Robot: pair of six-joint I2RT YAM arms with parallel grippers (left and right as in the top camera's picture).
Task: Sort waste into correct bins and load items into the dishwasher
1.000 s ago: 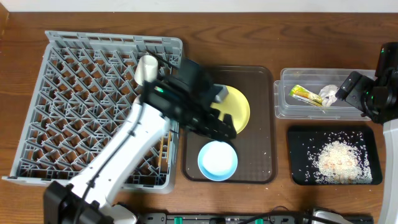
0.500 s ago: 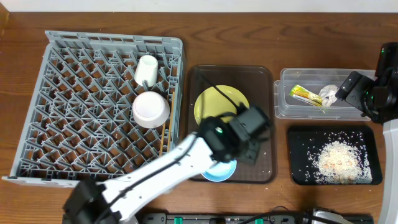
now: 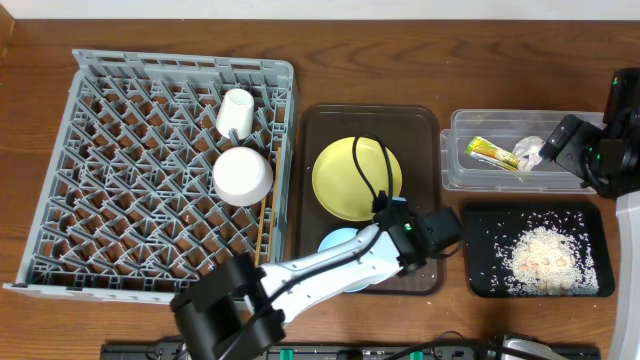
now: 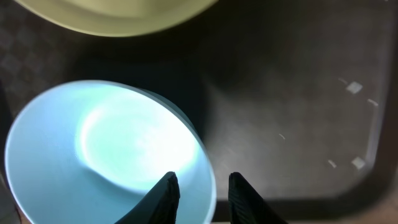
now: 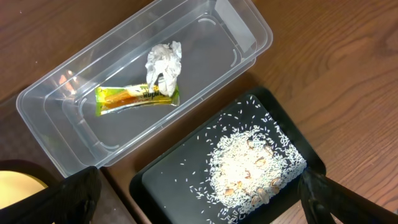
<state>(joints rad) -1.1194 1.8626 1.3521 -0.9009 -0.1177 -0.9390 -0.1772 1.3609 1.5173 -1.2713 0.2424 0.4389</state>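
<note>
My left gripper (image 4: 202, 186) is partly open over the right rim of the light blue bowl (image 4: 112, 155), one finger inside and one outside. The bowl (image 3: 335, 242) sits at the front of the brown serving tray (image 3: 420, 130), mostly hidden under my left arm, with the yellow plate (image 3: 350, 178) just behind it. The grey dish rack (image 3: 180, 62) holds a white cup (image 3: 236, 110), a white bowl (image 3: 243, 176) and chopsticks (image 3: 263, 235). My right gripper (image 5: 205, 199) hangs wide open above the bins, holding nothing.
The clear tub (image 5: 236, 25) holds the green-and-yellow wrapper (image 5: 134, 96) and the crumpled tissue (image 5: 165, 62). In front of it the black tray (image 5: 168, 186) carries a heap of rice scraps (image 5: 255, 165). A few grains lie on the brown tray (image 4: 292, 124).
My left arm swung from the rack's right side across the brown tray and down to the blue bowl, and its jaws are still apart, with the rim loose between them. The right arm stayed still.
</note>
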